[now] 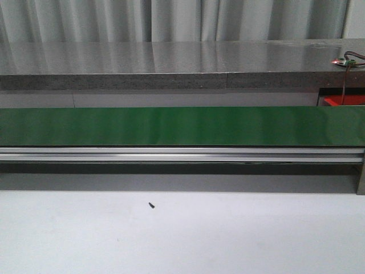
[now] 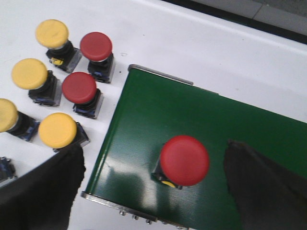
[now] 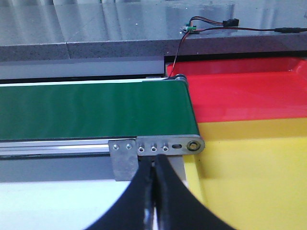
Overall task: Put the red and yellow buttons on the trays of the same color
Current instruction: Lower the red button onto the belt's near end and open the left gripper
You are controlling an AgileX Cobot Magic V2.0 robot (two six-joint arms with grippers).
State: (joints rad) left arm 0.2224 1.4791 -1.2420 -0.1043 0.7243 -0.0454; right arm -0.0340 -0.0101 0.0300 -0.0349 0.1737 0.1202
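In the left wrist view a red button [image 2: 184,160] stands upright on the green conveyor belt [image 2: 144,115] near its end. My left gripper [image 2: 154,148] is open above it, one finger off the belt's edge, the other over the belt, neither touching the button. Beside the belt on the white table stand two more red buttons [image 2: 96,46] [image 2: 79,88] and several yellow buttons [image 2: 57,130]. In the right wrist view my right gripper [image 3: 153,162] is shut and empty in front of the belt's other end, near the red tray [image 3: 240,91] and yellow tray [image 3: 249,172].
The front view shows the long green belt [image 1: 182,125] on its aluminium rail, a grey counter behind, and a small black screw [image 1: 151,205] on the white table. A wired circuit board [image 3: 192,28] lies on the counter above the red tray.
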